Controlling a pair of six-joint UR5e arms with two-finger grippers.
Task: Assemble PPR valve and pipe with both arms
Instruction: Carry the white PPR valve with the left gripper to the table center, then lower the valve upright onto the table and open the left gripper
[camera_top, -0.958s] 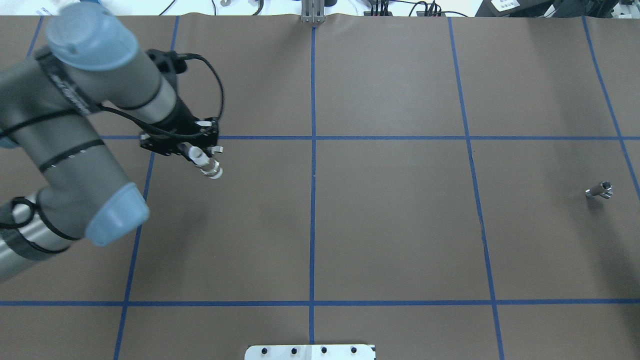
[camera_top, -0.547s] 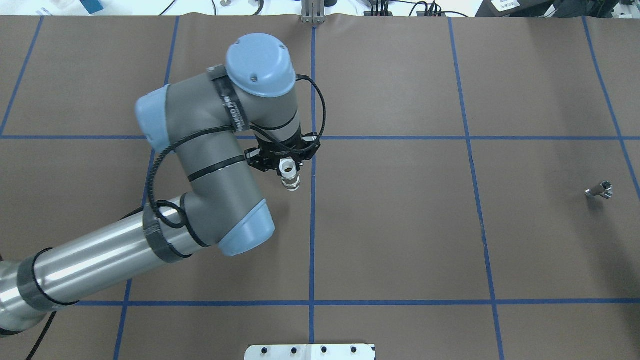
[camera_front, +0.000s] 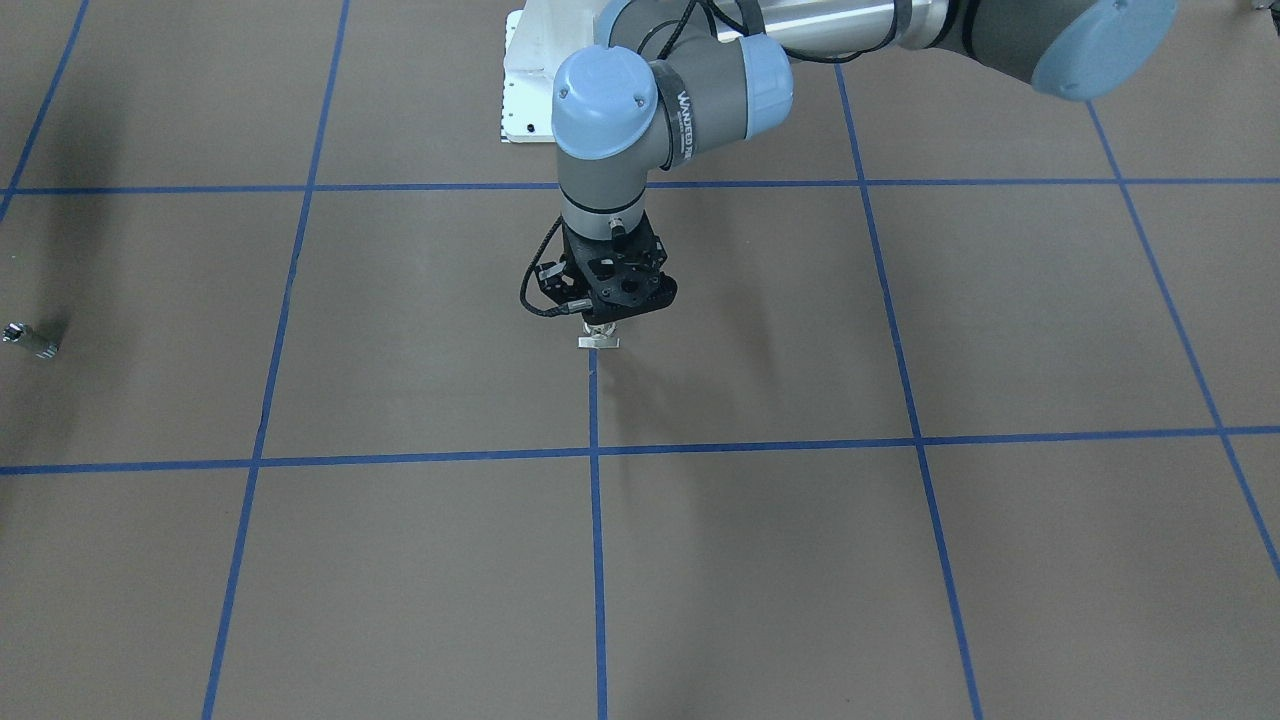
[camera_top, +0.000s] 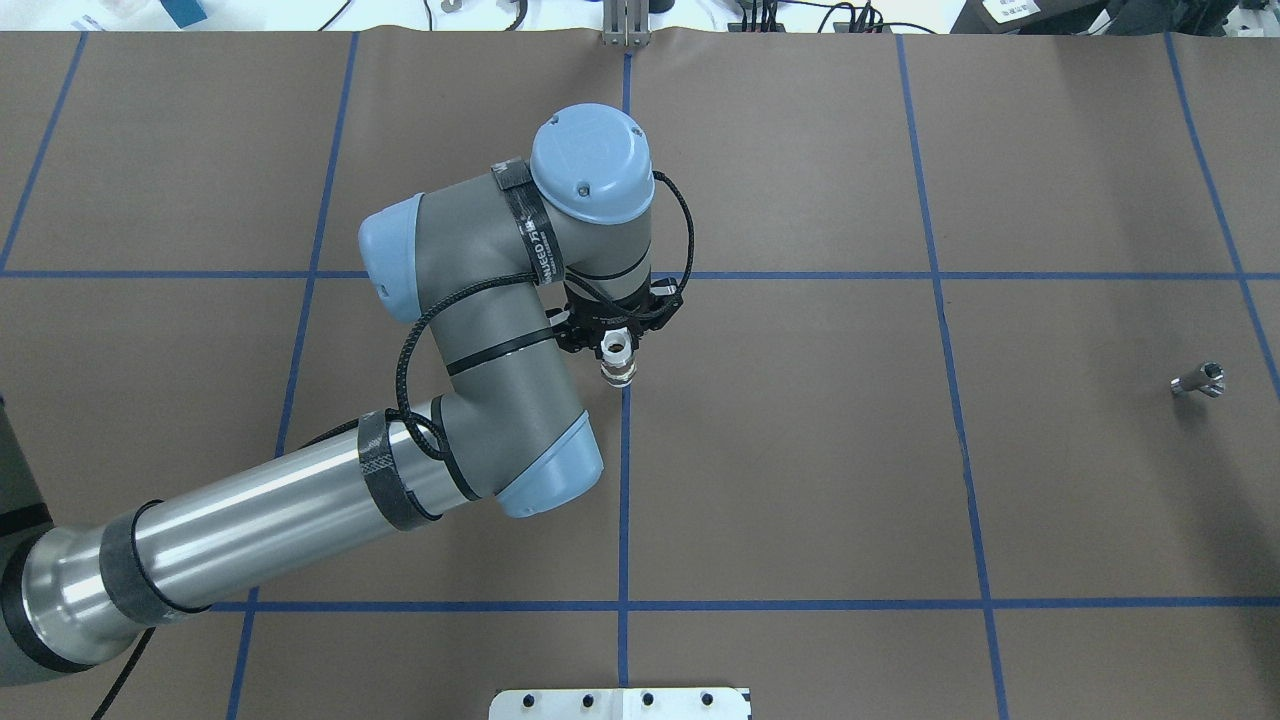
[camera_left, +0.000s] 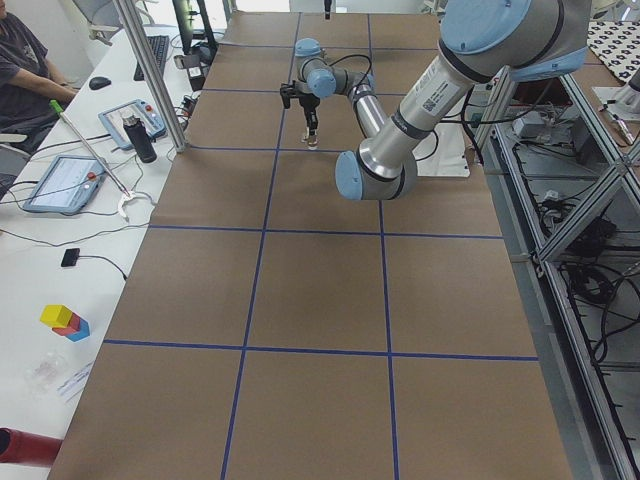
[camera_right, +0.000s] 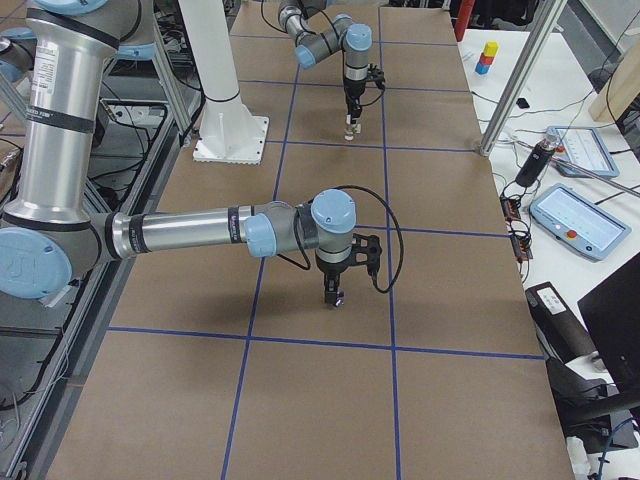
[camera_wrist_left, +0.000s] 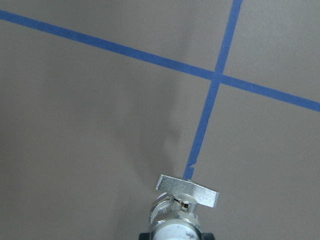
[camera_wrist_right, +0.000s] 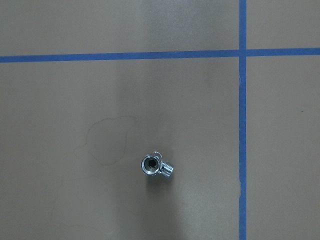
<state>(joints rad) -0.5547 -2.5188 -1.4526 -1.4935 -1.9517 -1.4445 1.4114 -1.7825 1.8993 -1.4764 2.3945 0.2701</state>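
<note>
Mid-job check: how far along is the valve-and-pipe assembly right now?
Done: the left gripper has the white-and-chrome valve clamped, handle out to the side, over the middle of the table. In hand: the right gripper hangs above the table, its wrist camera looking down on the small chrome fitting, which lies ungrasped. Left: grasp that fitting, bring both parts together, join them.

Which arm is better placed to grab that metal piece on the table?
Right. Its wrist camera looks straight down on the metal fitting, while the left arm holds the valve in its jaws.
</note>
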